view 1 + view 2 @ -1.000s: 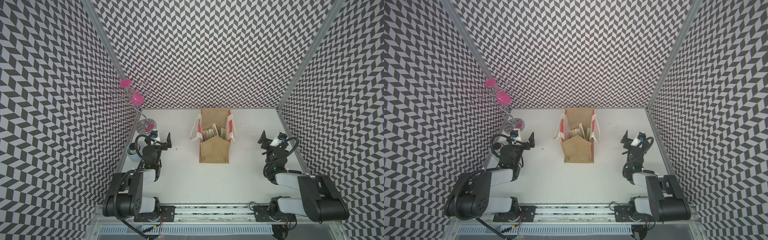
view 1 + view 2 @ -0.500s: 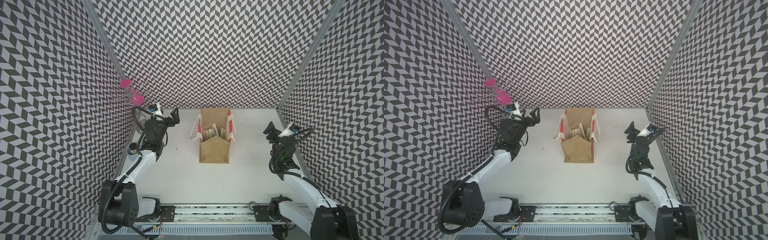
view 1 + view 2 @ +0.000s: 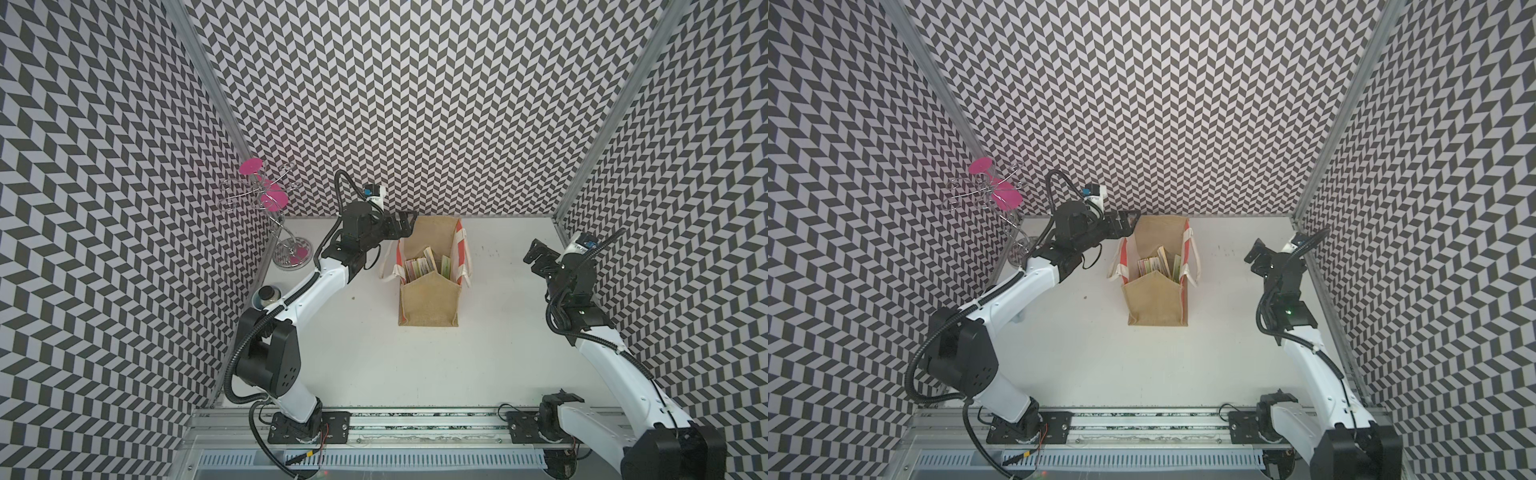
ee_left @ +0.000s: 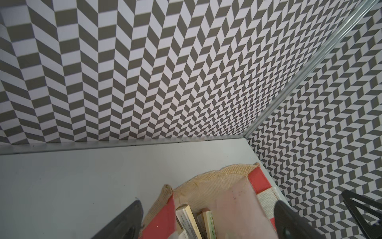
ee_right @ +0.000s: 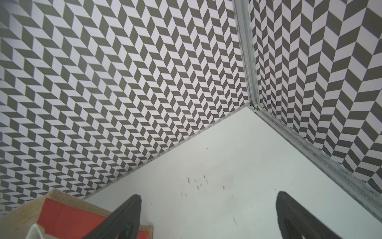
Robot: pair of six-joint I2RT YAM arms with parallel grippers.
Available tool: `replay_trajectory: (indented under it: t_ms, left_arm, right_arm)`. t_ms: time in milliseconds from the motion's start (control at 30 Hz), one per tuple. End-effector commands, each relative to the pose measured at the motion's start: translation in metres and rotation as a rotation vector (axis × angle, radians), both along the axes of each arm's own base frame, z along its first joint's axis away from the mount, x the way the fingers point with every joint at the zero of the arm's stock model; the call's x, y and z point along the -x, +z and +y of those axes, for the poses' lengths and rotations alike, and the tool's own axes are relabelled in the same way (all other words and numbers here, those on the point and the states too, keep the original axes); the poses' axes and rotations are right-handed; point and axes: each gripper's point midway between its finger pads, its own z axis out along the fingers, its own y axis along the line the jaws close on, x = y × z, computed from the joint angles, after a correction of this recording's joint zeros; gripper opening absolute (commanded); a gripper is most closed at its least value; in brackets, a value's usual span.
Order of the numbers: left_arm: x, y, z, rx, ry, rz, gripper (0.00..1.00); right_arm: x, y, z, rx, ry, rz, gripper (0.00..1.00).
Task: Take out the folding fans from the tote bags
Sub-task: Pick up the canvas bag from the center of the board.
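Observation:
The tote bag (image 3: 429, 299) (image 3: 1156, 303) is tan jute with red-orange and white side panels, and it stands open at the back middle of the white table. Several closed folding fans (image 3: 419, 268) (image 3: 1152, 264) stand upright inside it. My left gripper (image 3: 405, 222) (image 3: 1127, 220) hangs open over the bag's far left corner. The left wrist view has the left gripper (image 4: 207, 203) above the bag (image 4: 256, 182), with the fans (image 4: 188, 219) below it and nothing held. My right gripper (image 3: 536, 253) (image 3: 1256, 255) (image 5: 208, 197) is open above bare table to the right of the bag (image 5: 62, 215).
A wire stand with pink discs (image 3: 270, 203) (image 3: 994, 195) stands in the back left corner. A small round jar (image 3: 268, 296) sits by the left wall, beside my left arm. Patterned walls close in the back and both sides.
Both arms have lifted from their folded pose near the front and reached toward the back. The left gripper has come up to the bag's far left corner. The right gripper has risen on the right.

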Motion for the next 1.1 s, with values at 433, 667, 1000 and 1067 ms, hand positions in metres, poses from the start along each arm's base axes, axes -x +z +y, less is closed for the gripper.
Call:
replay_trajectory:
  t_ms: [433,667,1000,1067]
  left_arm:
    - [0.015,-0.07,0.0,-0.209,-0.047,0.213,0.68]
    - [0.009,-0.083,-0.014,-0.185,-0.09,0.239,0.44]
    - [-0.015,-0.052,-0.012,-0.233,-0.044,0.157,0.0]
    - [-0.02,-0.041,-0.011,-0.259,-0.032,0.12,0.0]
  right_arm:
    - [-0.01,0.008,0.059,0.145,0.083,0.18,0.99]
    - [-0.011,0.015,0.078,0.211,0.116,0.21,0.98]
    - [-0.01,0.028,0.101,0.17,0.237,0.192,0.96]
    - [-0.01,0.03,0.105,0.155,0.261,0.186,0.96]
